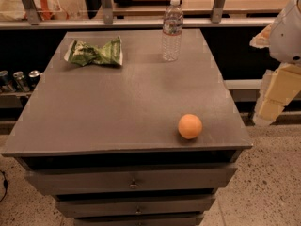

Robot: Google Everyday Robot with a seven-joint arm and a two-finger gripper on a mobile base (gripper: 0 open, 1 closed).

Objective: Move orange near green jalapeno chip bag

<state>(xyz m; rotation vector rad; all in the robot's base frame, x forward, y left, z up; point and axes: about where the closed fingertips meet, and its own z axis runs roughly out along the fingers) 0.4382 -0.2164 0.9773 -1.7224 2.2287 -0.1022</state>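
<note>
The orange (190, 126) sits on the grey cabinet top (117, 102) near its front right corner. The green jalapeno chip bag (95, 53), pinched in the middle, lies at the back left of the top. My gripper (269, 108) hangs off the right side of the cabinet, beyond its edge, to the right of the orange and a little above it. It holds nothing that I can see. The white arm (288, 32) rises above it at the right edge of the view.
A clear water bottle (172, 30) stands upright at the back of the top, right of centre. Drawers (131, 182) front the cabinet. Cans (19, 79) stand on a low shelf at the left. A rail (141, 23) and shelving run behind.
</note>
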